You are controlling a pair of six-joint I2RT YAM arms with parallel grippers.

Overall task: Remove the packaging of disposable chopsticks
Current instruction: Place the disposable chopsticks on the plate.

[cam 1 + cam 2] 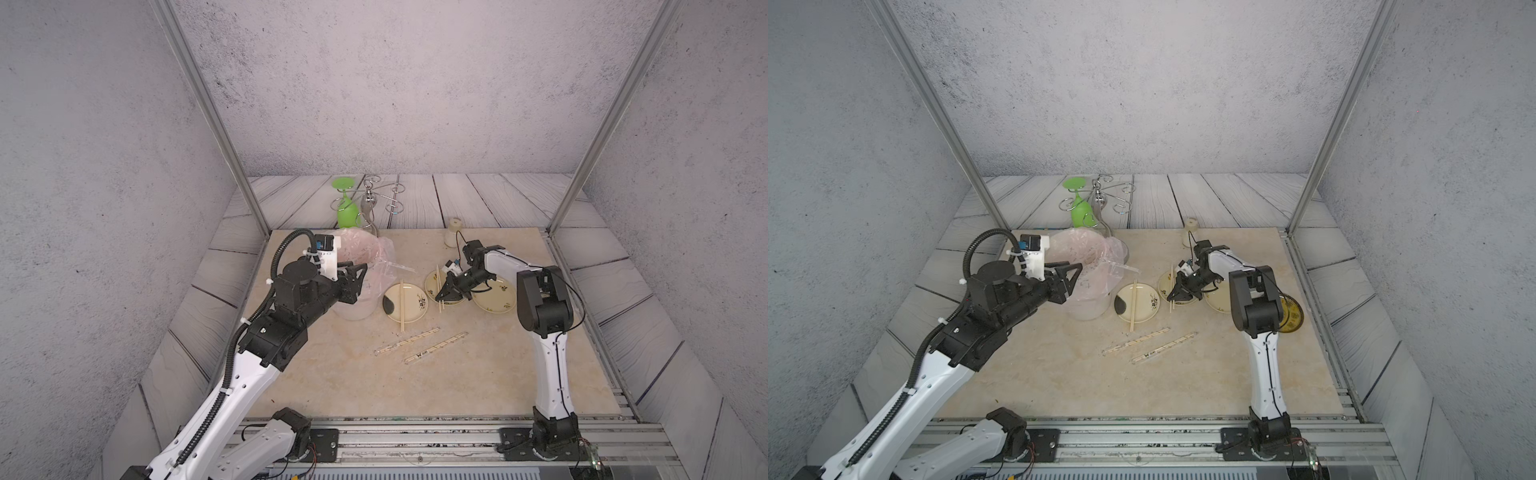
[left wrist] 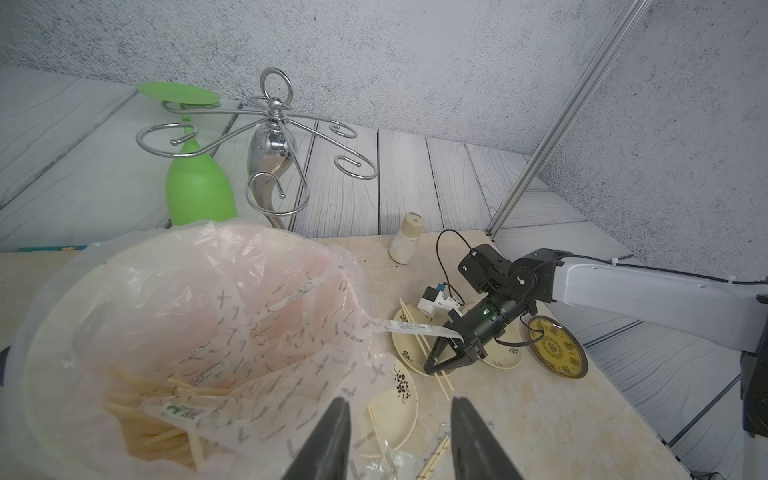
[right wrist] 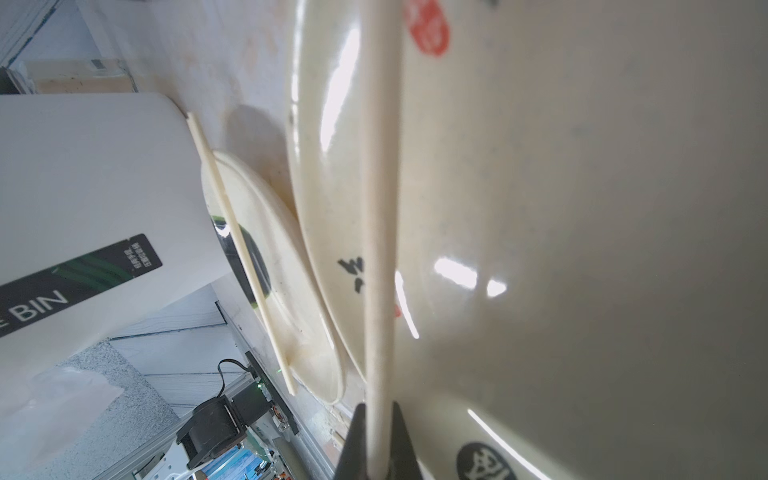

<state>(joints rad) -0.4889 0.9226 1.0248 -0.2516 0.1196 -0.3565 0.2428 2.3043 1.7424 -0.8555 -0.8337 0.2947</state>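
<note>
My right gripper is shut on a bare pair of disposable chopsticks, low over the middle plate. Another bare pair lies across the left plate. Two pairs still in their packaging lie on the table in front of the plates. My left gripper hangs open and empty above the bin. A loose clear sleeve sticks out from the pink liner towards the right gripper.
A wire glass rack with a green glass stands behind the bin. A small bottle stands at the back. A third cream plate and a yellow patterned plate lie under the right arm.
</note>
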